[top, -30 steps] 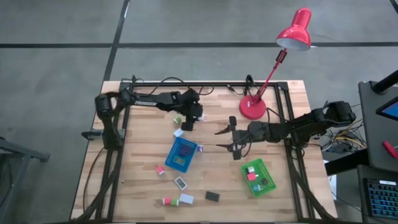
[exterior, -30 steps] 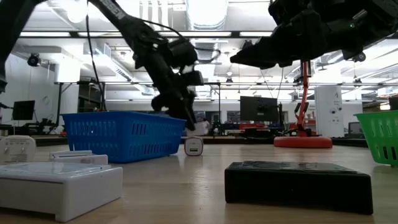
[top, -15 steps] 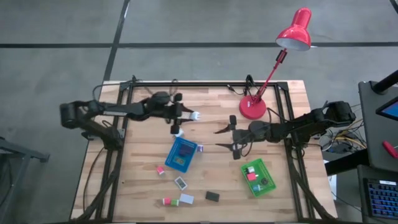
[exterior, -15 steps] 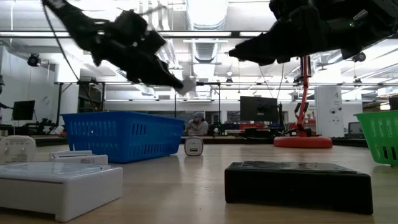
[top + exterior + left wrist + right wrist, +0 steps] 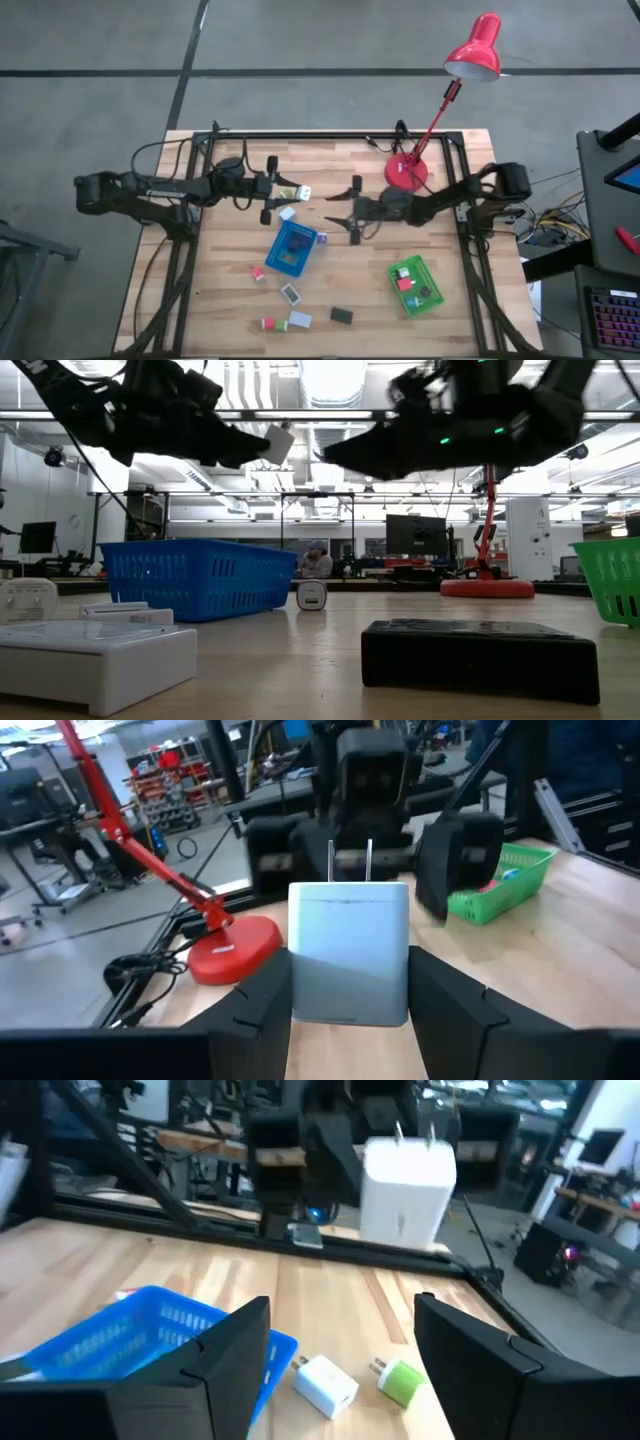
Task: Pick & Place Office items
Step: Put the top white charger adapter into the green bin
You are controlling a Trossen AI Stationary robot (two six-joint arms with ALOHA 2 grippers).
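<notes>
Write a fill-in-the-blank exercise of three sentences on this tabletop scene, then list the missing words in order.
1. The left end effector holds a white plug-in charger with ____ metal prongs.
2. The lamp standing on the table is coloured ____.
3. The right end effector faces the charger with its fingers ____.

Missing words: two; red; open

I see a white plug adapter (image 5: 349,952) held off the bench in the left gripper (image 5: 296,193), prongs pointing away from it. Another white adapter (image 5: 326,1383) and a green one (image 5: 400,1381) lie beside the blue tray (image 5: 150,1330).
</notes>
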